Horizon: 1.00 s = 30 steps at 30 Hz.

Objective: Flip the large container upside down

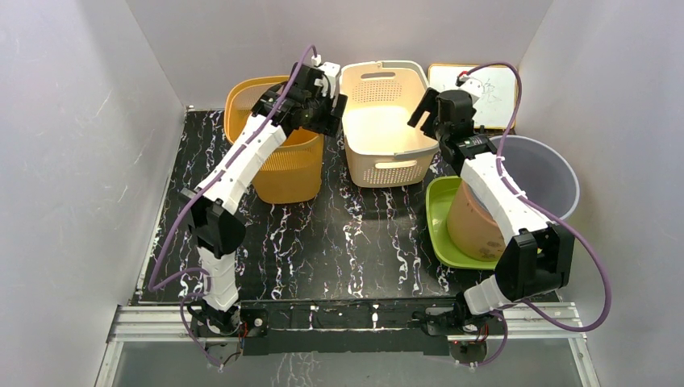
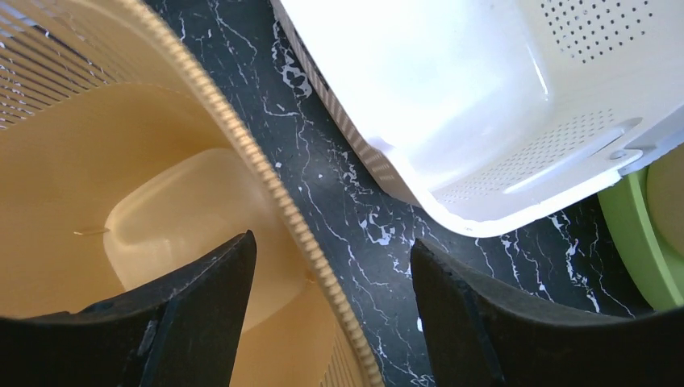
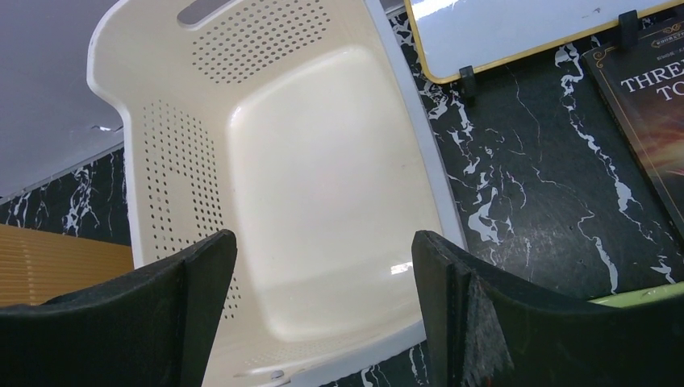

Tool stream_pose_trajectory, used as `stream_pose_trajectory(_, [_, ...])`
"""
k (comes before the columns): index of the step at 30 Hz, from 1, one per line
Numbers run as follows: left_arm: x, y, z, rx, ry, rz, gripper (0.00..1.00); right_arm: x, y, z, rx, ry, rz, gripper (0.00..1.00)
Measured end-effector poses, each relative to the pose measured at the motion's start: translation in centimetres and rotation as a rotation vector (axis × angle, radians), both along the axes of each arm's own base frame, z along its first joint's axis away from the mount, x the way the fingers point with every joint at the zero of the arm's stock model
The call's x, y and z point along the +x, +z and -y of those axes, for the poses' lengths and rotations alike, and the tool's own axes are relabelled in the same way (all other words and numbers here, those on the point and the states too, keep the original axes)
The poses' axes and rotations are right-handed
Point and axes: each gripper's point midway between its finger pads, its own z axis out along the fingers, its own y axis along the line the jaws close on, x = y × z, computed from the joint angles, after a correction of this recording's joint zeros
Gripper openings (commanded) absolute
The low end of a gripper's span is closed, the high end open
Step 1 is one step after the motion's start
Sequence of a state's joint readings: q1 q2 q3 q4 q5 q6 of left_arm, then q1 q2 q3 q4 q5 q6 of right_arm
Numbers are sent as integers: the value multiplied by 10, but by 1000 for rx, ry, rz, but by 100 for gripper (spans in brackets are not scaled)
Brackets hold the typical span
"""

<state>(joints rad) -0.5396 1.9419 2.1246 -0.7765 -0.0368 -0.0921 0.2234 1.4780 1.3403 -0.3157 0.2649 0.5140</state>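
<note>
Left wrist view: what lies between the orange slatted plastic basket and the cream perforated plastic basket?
Only a bare strip of black marbled tabletop, seen in the left wrist view; the orange basket and cream basket stand apart.

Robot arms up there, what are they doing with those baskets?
The cream basket stands right way up. The left end effector hangs open over the rim of the orange basket next to it. The right end effector is open above the cream basket's inside. Nothing is gripped, so no flipping has begun.
</note>
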Motion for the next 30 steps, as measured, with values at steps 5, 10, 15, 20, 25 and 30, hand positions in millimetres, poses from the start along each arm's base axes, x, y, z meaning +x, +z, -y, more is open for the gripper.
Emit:
stream_pose_trajectory(5, [1,0,-6,22,42,4,55,0,-5,3,6,-4,-9,78])
stream_pose_trajectory(10, [2,1,-11,29,81,4,18,1,-6,7,11,-12,-8,77])
stream_pose_trajectory(15, [-5,1,-23,75,134,2,0,0,-11,7,14,-14,-16,76])
stream_pose_trajectory(20, [-5,2,-37,116,149,11,0,1,-9,6,19,-12,-8,76])
stream_pose_trajectory(25, [-11,4,-44,140,157,7,0,1,-9,7,19,-14,-4,76])
stream_pose_trajectory(30, [-20,28,-57,141,185,50,0,0,-18,13,16,-24,-20,75])
